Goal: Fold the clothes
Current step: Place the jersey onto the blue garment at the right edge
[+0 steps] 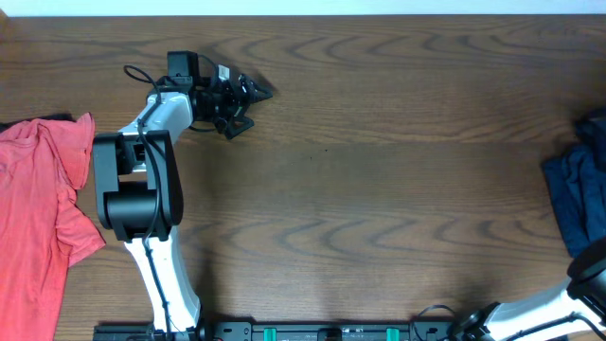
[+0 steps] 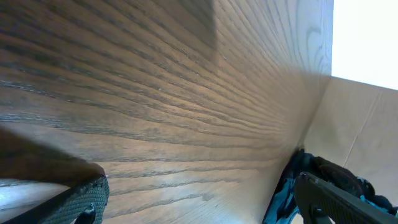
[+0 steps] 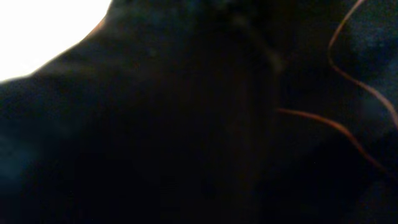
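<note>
The left gripper (image 1: 254,93) is found spread wide, nothing held. The right gripper's state cannot be told: its view is filled by the black jersey (image 3: 186,124), close against it.

Dark wood-grain table (image 1: 379,189); pale beige panel (image 2: 348,124) beyond its edge.

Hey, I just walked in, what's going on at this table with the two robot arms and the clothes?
The right arm reaches past the table's right edge beside a dark pile of clothes. Its wrist camera is filled by black fabric with thin orange lines, the jersey, seen very close; its fingers cannot be seen. The left gripper is open and empty over bare table. A red garment lies bunched at the left edge. Nothing is spread out for folding yet.
</note>
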Robot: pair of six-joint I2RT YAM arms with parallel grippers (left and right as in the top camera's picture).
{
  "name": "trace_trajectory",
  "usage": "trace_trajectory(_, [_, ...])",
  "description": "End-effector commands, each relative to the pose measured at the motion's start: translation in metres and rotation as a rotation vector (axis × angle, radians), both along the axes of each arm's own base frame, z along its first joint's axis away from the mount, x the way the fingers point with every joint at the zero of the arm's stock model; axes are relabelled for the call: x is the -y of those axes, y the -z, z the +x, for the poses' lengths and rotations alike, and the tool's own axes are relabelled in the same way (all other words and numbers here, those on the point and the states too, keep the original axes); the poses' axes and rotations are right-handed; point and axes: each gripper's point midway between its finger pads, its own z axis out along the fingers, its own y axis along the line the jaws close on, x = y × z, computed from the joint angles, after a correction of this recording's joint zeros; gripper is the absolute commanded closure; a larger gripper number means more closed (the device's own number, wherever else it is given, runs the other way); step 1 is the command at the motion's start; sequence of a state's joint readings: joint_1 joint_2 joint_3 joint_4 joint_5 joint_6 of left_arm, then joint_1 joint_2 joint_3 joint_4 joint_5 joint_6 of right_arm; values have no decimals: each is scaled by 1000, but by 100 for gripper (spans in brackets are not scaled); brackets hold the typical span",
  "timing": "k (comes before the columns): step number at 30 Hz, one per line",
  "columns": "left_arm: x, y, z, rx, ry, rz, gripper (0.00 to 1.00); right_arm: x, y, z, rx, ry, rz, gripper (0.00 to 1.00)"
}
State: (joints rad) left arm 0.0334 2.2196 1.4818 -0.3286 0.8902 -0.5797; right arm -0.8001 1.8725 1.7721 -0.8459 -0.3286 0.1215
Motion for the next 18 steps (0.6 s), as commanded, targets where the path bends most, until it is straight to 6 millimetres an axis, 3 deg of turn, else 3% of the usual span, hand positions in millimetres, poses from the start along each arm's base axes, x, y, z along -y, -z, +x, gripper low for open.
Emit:
trace_trajectory(1, [-3, 73, -33, -180, -18, 131, 2, 13, -31, -8, 74, 1, -47, 99])
trace_trajectory(9, [6, 72, -35, -179, 3, 132, 2, 36, -19, -24, 53, 42, -46, 99])
trace_trajectory(18, [14, 72, -37, -178, 20, 134, 2, 29, 33, -1, -4, -21, 34, 99])
